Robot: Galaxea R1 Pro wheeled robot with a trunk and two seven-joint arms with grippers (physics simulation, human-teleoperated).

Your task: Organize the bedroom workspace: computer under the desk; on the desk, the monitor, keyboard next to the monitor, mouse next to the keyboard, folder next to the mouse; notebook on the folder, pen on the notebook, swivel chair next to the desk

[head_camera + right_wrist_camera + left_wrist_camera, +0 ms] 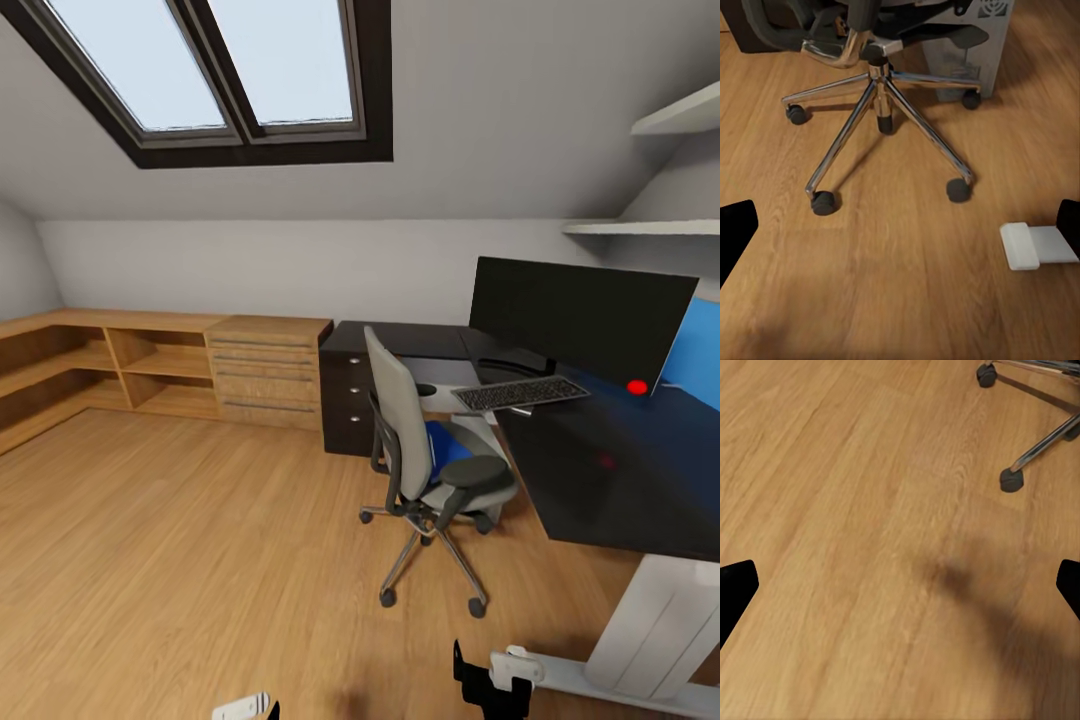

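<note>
The folder (443, 449) lay on the seat of the swivel chair (425, 470), a blue patch showing between the backrest and the near armrest; its long axis could not be made out. The chair stood on the wooden floor (180, 540) just beside the desk (600, 470), its grey back turned toward the room and its seat facing the desk. On the desk the keyboard (520, 393) lay with its long side running along the front of the monitor (580, 320), near it, one end jutting past the desk edge above the chair. The monitor stood upright, screen facing the chair, a red dot at its lower corner. Under the desk, behind the chair's chrome star base (877, 112), the grey computer (967, 45) stood on the floor. Low wooden shelving (150, 375) ran along the far wall. The left gripper (900, 585) and the right gripper (900, 225) both hung over bare floor with fingers spread wide, holding nothing. The desk's white foot (1035, 246) lay near the right gripper.
</note>
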